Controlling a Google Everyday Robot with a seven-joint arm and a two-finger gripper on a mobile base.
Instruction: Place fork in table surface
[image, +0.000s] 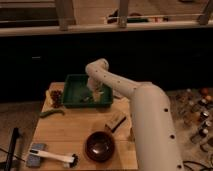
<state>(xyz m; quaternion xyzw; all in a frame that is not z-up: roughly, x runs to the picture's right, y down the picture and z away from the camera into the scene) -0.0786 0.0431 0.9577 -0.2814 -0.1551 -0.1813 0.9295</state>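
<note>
**Claw down in the green tray, upper middle of the frame**

I see the arm come in from the lower right of the frame and bend down over the desk; its claw sits low inside the dark green tray, toward that tray's right half; I cannot tell how far open the claw is, nor whether it has hold of anything.

A small pale sliver on the tray floor, just left of the claw, looks to me like the fork; I cannot say whether the claw touches it; it lies in the tray and not on the bare planks.

On the desk I count 1 dark round bowl at lower centre; 1 white-handled brush at lower left; 1 small tan block between bowl and tray; 1 slim green vegetable at the left edge; 1 dark red cluster just beside the tray's left wall.
</note>
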